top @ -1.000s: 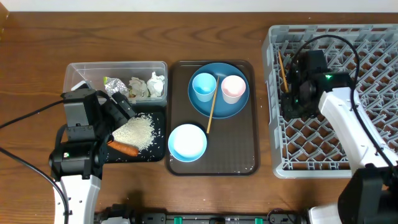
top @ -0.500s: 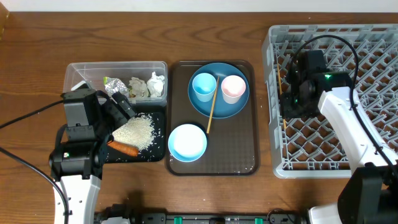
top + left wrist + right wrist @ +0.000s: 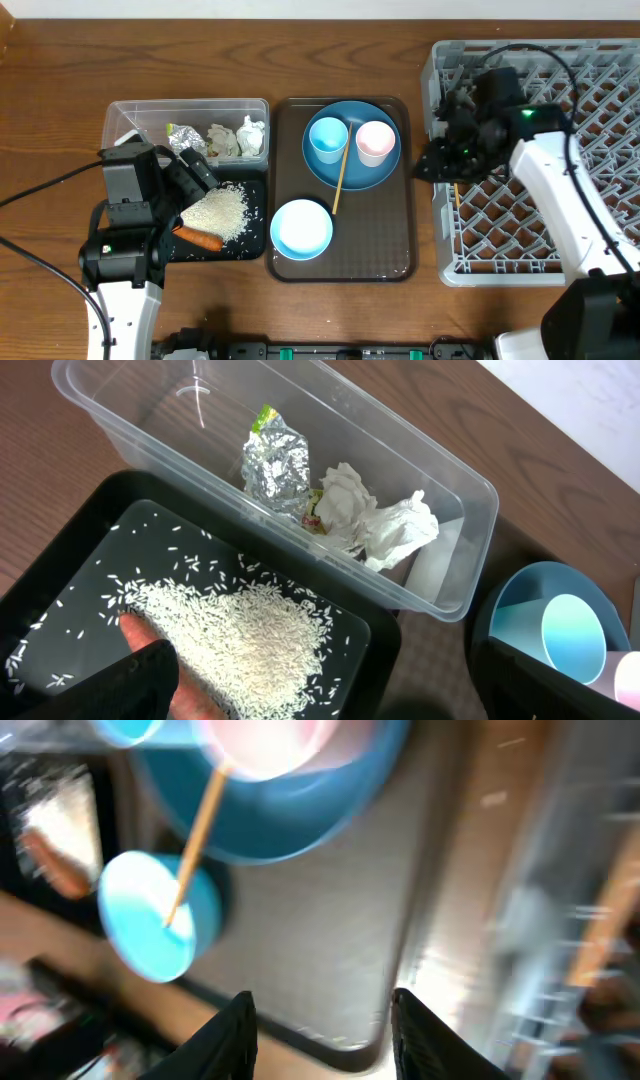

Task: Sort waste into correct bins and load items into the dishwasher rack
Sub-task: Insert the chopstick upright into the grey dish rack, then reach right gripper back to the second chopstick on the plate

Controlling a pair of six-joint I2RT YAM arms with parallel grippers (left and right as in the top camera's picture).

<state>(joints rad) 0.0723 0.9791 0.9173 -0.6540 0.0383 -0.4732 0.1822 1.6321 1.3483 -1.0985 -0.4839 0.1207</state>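
Note:
My right gripper (image 3: 432, 166) (image 3: 325, 1032) hangs open and empty between the dishwasher rack (image 3: 560, 240) and the brown tray (image 3: 395, 250). One chopstick (image 3: 457, 203) lies in the rack's left side. The other chopstick (image 3: 340, 178) (image 3: 200, 830) leans on the dark-blue plate (image 3: 385, 172), beside the light-blue cup (image 3: 328, 138) and pink cup (image 3: 375, 142). The bowl (image 3: 301, 229) sits in front. My left gripper (image 3: 190, 175) (image 3: 320, 695) stands open over the black tray (image 3: 255, 235), which holds rice (image 3: 240, 640) and a carrot (image 3: 198, 238). The clear tub (image 3: 125, 115) holds foil (image 3: 275, 460) and tissue (image 3: 375, 520).
The rack's near-left wall (image 3: 438, 150) stands right beside my right gripper. The right wrist view is blurred by motion. Bare wood table (image 3: 60, 130) lies left of the bins and behind them.
My right gripper opened and released a chopstick, which now lies in the rack. It then swung left off the rack toward the brown tray. The left arm has not moved.

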